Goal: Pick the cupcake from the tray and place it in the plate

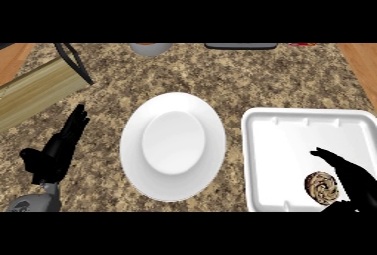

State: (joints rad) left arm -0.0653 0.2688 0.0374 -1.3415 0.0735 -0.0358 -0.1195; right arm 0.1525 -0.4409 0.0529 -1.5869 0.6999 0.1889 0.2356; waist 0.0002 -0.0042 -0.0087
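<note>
A small cupcake (pixel 321 188) with a brown and cream swirled top sits in the white tray (pixel 294 129), near the tray's front right. My right hand (pixel 352 180) hovers just right of the cupcake, fingers stretched toward the tray's middle and partly curving over it, not closed on it. The white plate (pixel 174 145) lies bare at the counter's middle, left of the tray. At the left side my left hand (pixel 57 149) rests open, fingers pointing up, apart from the plate.
A long wooden block (pixel 33 89) with a black frame lies at the far left. A grey cup (pixel 149 48) and a dark flat object (pixel 242 46) sit at the counter's back edge. Speckled granite counter (pixel 243 79) shows between them.
</note>
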